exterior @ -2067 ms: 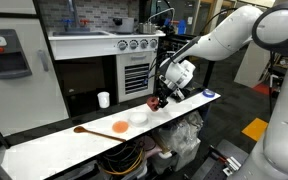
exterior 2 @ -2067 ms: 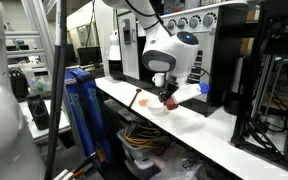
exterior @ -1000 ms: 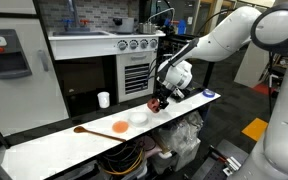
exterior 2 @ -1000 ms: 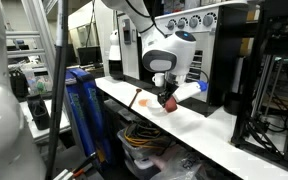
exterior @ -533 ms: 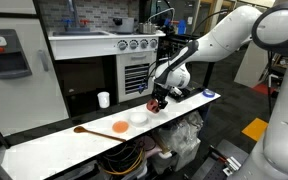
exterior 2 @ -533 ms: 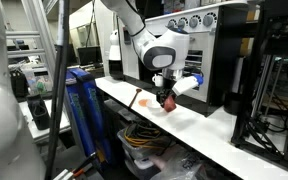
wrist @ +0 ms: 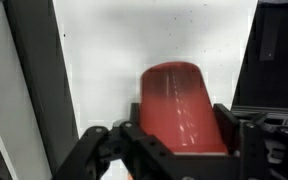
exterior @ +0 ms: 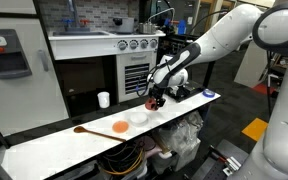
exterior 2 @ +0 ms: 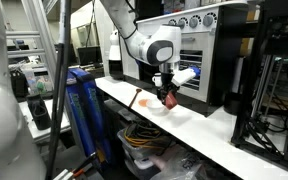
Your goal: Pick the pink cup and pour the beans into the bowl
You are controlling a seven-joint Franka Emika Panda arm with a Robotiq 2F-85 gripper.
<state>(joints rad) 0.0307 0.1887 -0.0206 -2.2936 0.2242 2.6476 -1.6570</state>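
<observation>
The jaws of the gripper (exterior: 155, 97) are clamped on the pink cup (wrist: 187, 108), held above the worktop (exterior: 64, 140) near the white bowl (exterior: 138, 118).

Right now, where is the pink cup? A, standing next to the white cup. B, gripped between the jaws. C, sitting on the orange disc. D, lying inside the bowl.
B: in the wrist view the pink cup is clamped between the jaws, and in an exterior view it is held at the arm's end beside the white bowl, not in it.
</observation>
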